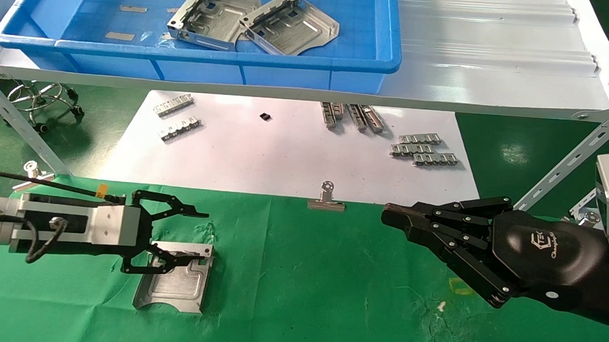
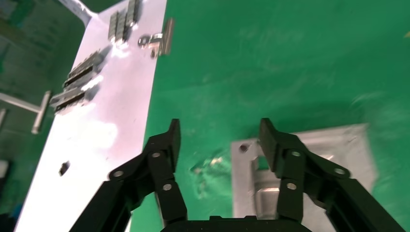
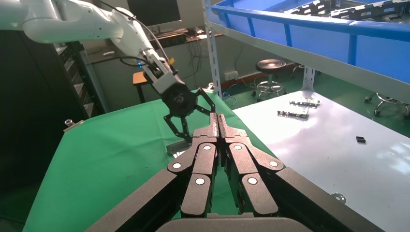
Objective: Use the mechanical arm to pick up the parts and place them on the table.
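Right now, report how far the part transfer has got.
Done: one silver-grey stamped sheet-metal plate lies flat on the green cloth table. In hand: nothing; the left gripper hovers open over that plate, and the right gripper, a black jointed-finger hand, sits shut and empty above the cloth. Left: two more plates wait in the blue plastic bin on the shelf.

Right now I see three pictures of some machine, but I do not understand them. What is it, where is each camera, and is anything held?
It is a robot with two arms. The big picture looks down from its head; the other two come from cameras on each wrist. The left end effector is open, with one metal part lying under it on the green table. The right end effector, a black fingered hand, is shut and holds nothing. Two more parts wait in the blue bin on the shelf.
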Tool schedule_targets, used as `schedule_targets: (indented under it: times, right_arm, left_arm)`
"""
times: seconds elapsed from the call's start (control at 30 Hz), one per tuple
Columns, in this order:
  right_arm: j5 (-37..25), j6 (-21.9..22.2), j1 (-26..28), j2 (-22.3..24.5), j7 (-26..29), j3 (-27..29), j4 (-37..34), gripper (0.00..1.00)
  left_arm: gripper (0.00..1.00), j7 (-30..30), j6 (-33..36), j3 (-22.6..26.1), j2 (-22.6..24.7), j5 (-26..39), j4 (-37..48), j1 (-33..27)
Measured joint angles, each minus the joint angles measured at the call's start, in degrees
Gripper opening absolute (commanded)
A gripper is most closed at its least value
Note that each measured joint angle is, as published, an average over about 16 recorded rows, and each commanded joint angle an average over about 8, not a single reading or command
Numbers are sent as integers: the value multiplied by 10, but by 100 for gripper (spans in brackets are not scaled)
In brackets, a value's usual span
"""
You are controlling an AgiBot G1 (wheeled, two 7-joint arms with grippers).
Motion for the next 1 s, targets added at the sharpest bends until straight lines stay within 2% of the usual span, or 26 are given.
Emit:
schedule_targets:
  times: [0.03, 0.27, 0.3, 1.0]
  right_arm:
    - [0, 0, 0, 0, 0, 0, 0, 3]
    - [0, 0, 0, 0, 0, 0, 0, 91]
    - [0, 0, 0, 0, 0, 0, 0, 100]
    - [0, 0, 0, 0, 0, 0, 0, 100]
  left_arm:
    - [100, -7, 4, -1, -2, -2, -2, -1]
    - [100, -62, 18, -19, -17, -15, -36, 10]
    - [100, -71, 18, -22, -19, -17, -43, 14]
    - [100, -270, 1, -137, -82, -91, -264, 131]
